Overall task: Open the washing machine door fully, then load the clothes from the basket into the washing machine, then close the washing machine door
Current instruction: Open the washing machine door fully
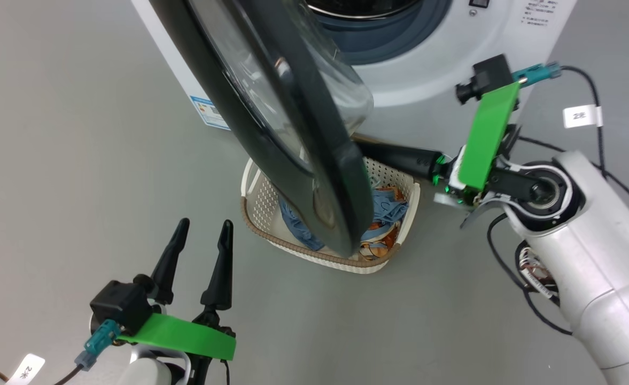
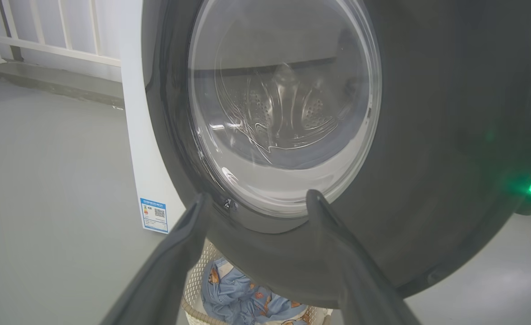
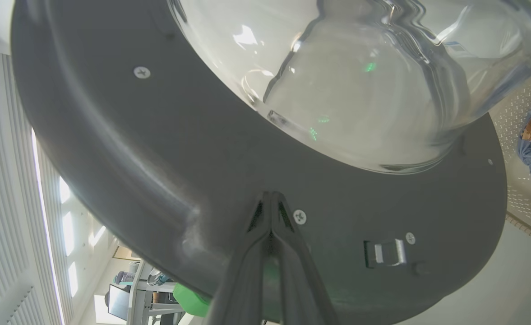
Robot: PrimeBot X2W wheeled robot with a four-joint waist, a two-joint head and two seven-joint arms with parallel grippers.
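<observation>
Door opening in hand, nothing loaded yet
The right gripper [image 3: 270,198] is pressed shut on nothing, tips set at the inner face of the washing machine door [image 3: 157,149]; the left gripper [image 1: 204,224] is held wide and empty. The door is hung part-open over the basket [image 1: 261,203] of clothes [image 1: 386,206]; an outward push to full width is judged needed

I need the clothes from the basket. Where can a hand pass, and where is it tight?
Bare floor lies left of the basket, beside the washing machine, and in front of it, toward the open left gripper. Above the basket it is crowded: the door hangs over the clothes, with the shut right gripper at its inner side.
</observation>
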